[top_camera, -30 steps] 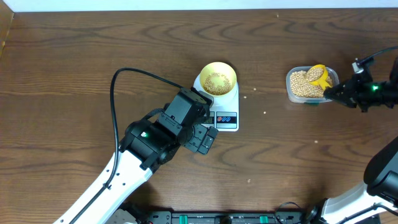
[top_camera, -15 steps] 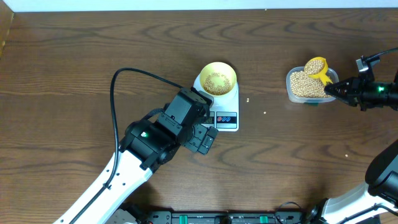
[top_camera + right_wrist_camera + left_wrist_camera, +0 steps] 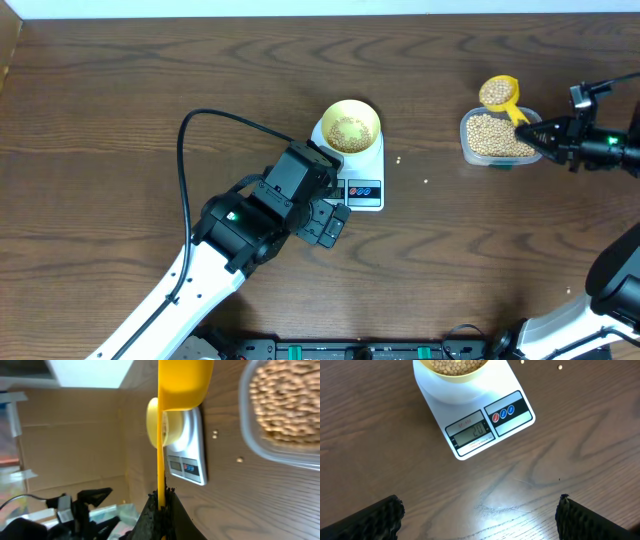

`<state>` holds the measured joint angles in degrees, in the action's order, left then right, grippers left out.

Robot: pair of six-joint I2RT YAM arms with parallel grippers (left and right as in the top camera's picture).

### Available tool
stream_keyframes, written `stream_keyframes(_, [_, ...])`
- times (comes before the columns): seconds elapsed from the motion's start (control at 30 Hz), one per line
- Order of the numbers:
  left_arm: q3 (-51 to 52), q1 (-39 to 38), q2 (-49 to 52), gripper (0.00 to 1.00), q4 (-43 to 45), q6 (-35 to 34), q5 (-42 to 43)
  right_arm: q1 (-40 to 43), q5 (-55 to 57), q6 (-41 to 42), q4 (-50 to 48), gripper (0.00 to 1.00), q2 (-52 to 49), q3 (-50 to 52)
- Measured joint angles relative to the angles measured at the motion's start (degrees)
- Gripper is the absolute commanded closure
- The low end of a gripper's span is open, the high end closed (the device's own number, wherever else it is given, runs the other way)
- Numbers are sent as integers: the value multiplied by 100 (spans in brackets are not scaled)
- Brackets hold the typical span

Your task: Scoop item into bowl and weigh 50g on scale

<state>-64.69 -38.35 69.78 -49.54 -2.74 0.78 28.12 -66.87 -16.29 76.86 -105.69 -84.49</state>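
The pale-yellow bowl [image 3: 350, 126] holds tan beans and sits on the white scale [image 3: 365, 190]. In the left wrist view the scale [image 3: 475, 430] shows its display and the bowl's rim [image 3: 451, 372]. My left gripper [image 3: 479, 515] is open and empty, just in front of the scale. My right gripper [image 3: 540, 137] is shut on the handle of a yellow scoop [image 3: 497, 93] full of beans, held above the far edge of the clear tub of beans [image 3: 493, 138]. The right wrist view shows the scoop [image 3: 184, 382], the tub [image 3: 285, 407], the scale [image 3: 190, 457] and my right gripper [image 3: 161, 502].
A few loose beans [image 3: 399, 159] lie on the brown wooden table right of the scale, also seen in the right wrist view [image 3: 215, 434]. My left arm [image 3: 240, 225] reaches in from the front left. A black cable [image 3: 200, 120] loops left of the scale.
My right gripper has lifted the scoop of beans out of the tub and moved it toward the tub's far edge. The left arm has not moved.
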Motion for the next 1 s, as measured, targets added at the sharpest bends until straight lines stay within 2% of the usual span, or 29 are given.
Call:
stream_keyframes(0.5, [0,0,0,1,0,0,0,-1268,-610,-221,-55,99,0,0])
stream_keyframes(0.83, [0,0,0,1,0,0,0,-2142,-846,-203,-455,99,0,0])
stream_keyframes(1.0, [0,0,0,1,0,0,0,-2476,-861,63,-898,99,0,0])
